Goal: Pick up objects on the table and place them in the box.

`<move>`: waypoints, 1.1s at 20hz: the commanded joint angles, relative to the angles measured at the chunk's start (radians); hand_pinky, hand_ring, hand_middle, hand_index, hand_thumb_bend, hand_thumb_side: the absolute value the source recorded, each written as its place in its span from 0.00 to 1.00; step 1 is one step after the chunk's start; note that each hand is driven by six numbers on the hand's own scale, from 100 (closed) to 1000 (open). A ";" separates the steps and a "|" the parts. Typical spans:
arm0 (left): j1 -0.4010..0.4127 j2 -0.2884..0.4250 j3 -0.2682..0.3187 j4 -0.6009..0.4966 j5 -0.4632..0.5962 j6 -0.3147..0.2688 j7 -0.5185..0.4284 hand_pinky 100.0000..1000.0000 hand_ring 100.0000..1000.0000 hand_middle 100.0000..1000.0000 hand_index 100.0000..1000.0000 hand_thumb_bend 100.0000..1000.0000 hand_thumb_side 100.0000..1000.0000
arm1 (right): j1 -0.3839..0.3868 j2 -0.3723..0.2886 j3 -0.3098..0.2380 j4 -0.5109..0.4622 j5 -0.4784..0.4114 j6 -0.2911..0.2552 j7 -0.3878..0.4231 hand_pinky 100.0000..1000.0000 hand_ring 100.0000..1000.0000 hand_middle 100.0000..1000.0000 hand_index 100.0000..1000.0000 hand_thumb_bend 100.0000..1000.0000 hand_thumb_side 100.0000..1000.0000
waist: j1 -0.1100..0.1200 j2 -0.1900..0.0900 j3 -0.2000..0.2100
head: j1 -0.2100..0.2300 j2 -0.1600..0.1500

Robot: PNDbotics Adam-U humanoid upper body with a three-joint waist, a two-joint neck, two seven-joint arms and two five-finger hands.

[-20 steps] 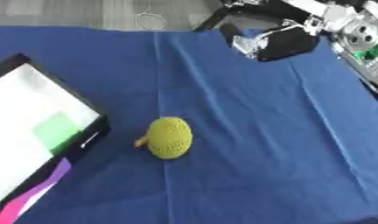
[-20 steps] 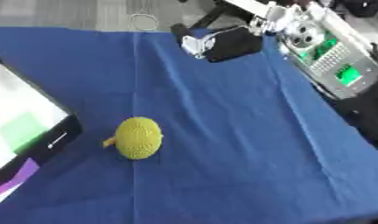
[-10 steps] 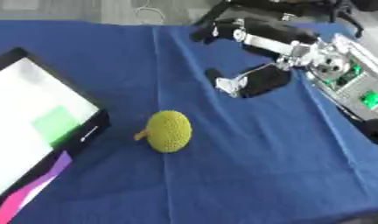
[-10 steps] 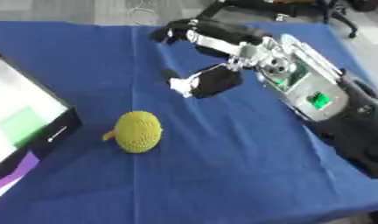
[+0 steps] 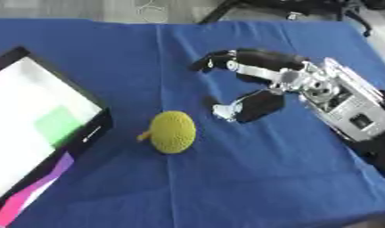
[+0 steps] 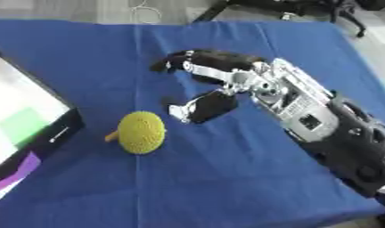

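Observation:
A yellow-green knitted ball with a small stem (image 5: 173, 132) lies on the blue cloth near the middle. My right hand (image 5: 254, 84) reaches in from the right, just right of and above the ball, apart from it. Its fingers (image 5: 227, 59) stretch straight to the left and the thumb (image 5: 246, 107) points down toward the ball, with nothing held. The box (image 5: 36, 127) sits at the left edge, black-rimmed with a white floor and a green patch inside. My left hand shows in no view.
The blue cloth (image 5: 227, 187) covers the table, with bare room in front and to the right of the ball. A pink and purple flap (image 5: 39, 189) sticks out at the box's near corner. Grey floor and cables lie beyond the far edge.
My right hand has come down from the far right corner toward the middle and now hovers beside the ball with fingers spread. The ball and box look unmoved; the camera shifted.

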 commanded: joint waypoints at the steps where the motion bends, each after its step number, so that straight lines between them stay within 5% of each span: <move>1: 0.001 0.038 0.012 -0.004 0.006 0.001 -0.004 0.73 0.75 0.54 0.78 0.58 0.53 | -0.004 0.014 -0.002 -0.015 -0.014 0.026 0.016 0.95 0.89 0.89 0.99 0.00 0.25 | 0.020 -0.028 -0.001 | 0.008 0.002; 3: 0.003 0.037 0.011 -0.002 0.007 0.001 -0.006 0.72 0.75 0.54 0.78 0.58 0.53 | 0.000 0.028 -0.004 -0.015 -0.021 0.043 0.017 0.96 0.89 0.89 0.99 0.00 0.12 | 0.020 -0.027 -0.001 | 0.009 0.000; 7: 0.006 0.035 0.010 0.000 0.009 0.000 -0.009 0.72 0.75 0.54 0.78 0.58 0.53 | 0.015 0.053 -0.006 -0.015 -0.015 0.069 0.017 0.97 0.90 0.89 1.00 0.04 0.05 | 0.018 -0.024 0.000 | 0.016 0.001; 22: 0.006 0.031 0.008 0.007 0.019 0.000 -0.023 0.72 0.75 0.54 0.78 0.58 0.53 | 0.042 0.130 0.011 0.007 0.039 0.132 0.077 0.99 0.92 0.90 1.00 0.07 0.22 | 0.020 -0.003 0.006 | 0.048 0.007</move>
